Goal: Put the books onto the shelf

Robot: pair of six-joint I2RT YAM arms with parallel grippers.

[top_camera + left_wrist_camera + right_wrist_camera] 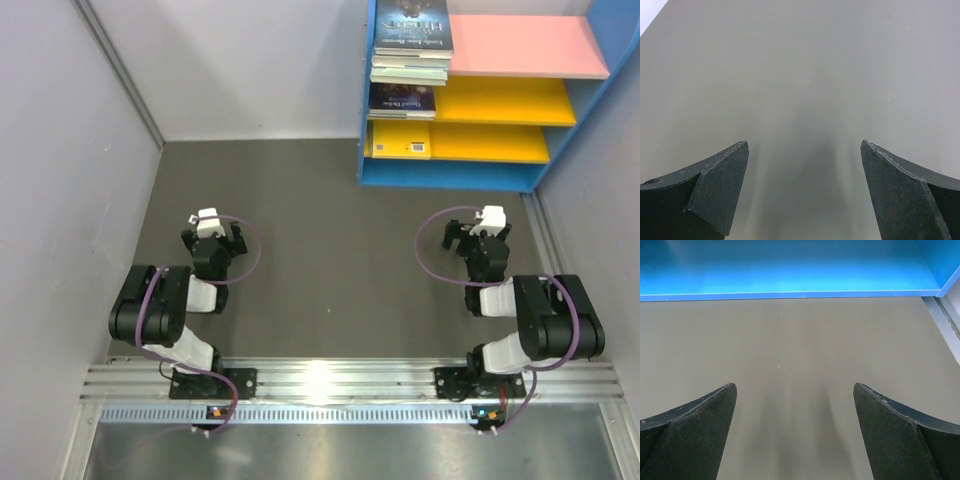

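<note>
The shelf [520,48] stands at the back right, with blue sides, a pink top board and two yellow boards below. A stack of several books [411,45] lies at the left end of the pink board, a dark galaxy cover on top. A navy book [402,100] lies on the upper yellow board and a yellow-orange book [400,141] on the lower one. My left gripper [213,237] [804,150] hangs open over bare grey table, far from the shelf. My right gripper [478,236] [795,390] is open and empty, facing the shelf's blue base [790,270].
Grey walls close in the table on the left [60,180] and the right [600,210]. An aluminium rail [330,380] carries both arm bases at the near edge. Purple cables loop beside each wrist. The right parts of the shelf boards are bare.
</note>
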